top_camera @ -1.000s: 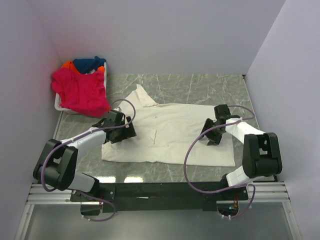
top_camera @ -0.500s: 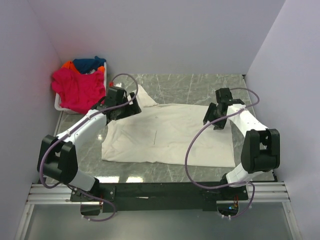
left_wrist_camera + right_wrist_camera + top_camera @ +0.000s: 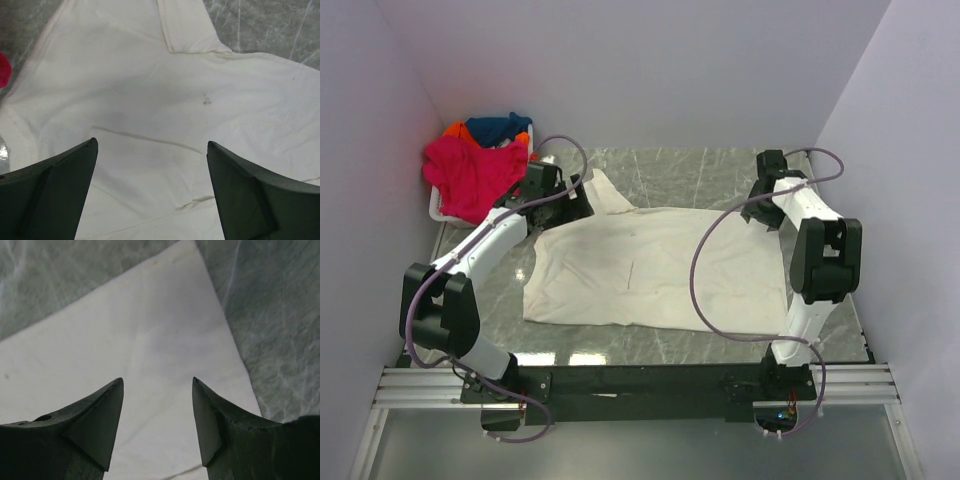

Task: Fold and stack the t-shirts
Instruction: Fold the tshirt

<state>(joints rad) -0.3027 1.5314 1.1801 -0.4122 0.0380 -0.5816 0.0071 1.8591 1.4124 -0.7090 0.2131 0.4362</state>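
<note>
The large cream t-shirt (image 3: pixel 660 265) lies spread flat on the table, one sleeve pointing to the back left. My left gripper (image 3: pixel 578 197) hovers open over the shirt's back left part by that sleeve; the left wrist view shows its wide-apart jaws (image 3: pixel 151 142) above bare cream cloth (image 3: pixel 150 90). My right gripper (image 3: pixel 758 212) is open over the shirt's back right corner, with the cloth (image 3: pixel 150 340) below the jaws (image 3: pixel 157 380). Neither holds anything. The magenta (image 3: pixel 475 180), dark blue (image 3: pixel 498 127) and orange (image 3: pixel 455 130) t-shirts are heaped at the back left.
A white plastic basket (image 3: pixel 438 212) at the back left holds the heaped shirts. The green marble table (image 3: pixel 700 165) is walled at the back and on both sides. A sliver of magenta cloth (image 3: pixel 2 70) shows at the left wrist view's edge.
Both arms have swung toward the back: the left gripper from the shirt's left edge up to the sleeve, the right gripper from the shirt's right side to its back right corner.
</note>
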